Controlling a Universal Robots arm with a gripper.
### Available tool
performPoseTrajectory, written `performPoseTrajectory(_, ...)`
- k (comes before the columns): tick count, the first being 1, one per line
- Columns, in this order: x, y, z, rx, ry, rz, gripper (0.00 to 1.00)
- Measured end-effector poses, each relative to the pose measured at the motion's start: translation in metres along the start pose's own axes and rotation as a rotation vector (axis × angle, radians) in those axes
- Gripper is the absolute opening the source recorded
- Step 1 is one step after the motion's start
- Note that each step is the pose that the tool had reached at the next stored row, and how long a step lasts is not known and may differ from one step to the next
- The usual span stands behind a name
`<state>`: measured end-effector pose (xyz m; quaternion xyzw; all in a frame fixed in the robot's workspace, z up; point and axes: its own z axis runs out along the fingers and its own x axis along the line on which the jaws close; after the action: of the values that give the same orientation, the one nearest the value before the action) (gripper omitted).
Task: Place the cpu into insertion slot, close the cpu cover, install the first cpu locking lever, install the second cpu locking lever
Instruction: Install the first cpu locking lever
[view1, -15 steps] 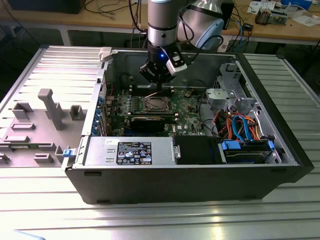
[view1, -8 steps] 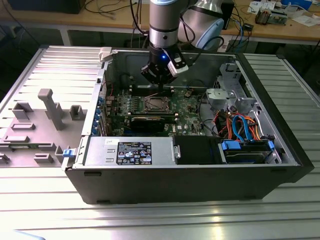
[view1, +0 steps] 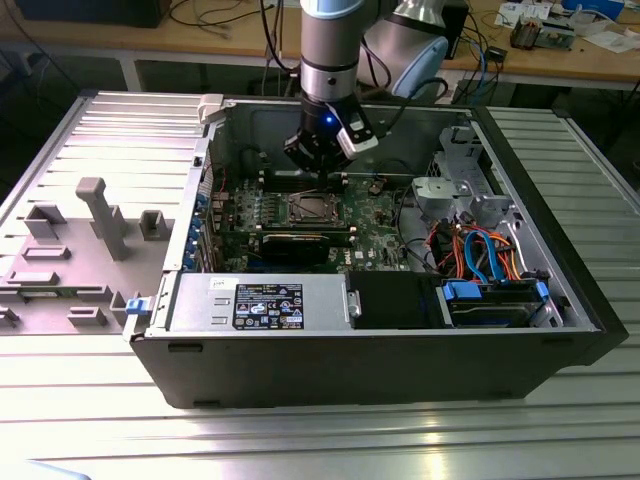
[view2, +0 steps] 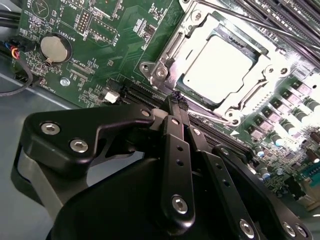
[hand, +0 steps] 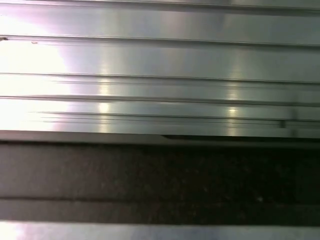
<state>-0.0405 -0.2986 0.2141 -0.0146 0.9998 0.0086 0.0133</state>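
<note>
workshop: cable-strewn benches (view1: 200, 30), opened computer case (view1: 380, 300).

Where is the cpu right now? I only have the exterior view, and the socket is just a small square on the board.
Observer: In the second wrist view the cpu lies flat in its socket, with the silver top facing up.
Operator: Is the cover down over it?
Observer: Yes. The cpu cover lies flat around the chip, and the top shows through its window.
Operator: What is the gripper doing?
Observer: The gripper has its fingertips pressed together with nothing between them, close beside the cover's edge.
</note>
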Motion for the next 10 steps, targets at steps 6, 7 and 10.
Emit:
performPoseTrajectory(6,-0.0018,-0.0002,0.0058,0.0003,0.0001,0.0,0.11)
performPoseTrajectory(7,-0.0019,-0.0002,0.0059,0.0001,0.0,0.0,0.11)
performPoseTrajectory(10,-0.002,-0.0002,0.006,0.0,-0.0001,0.0,0.11)
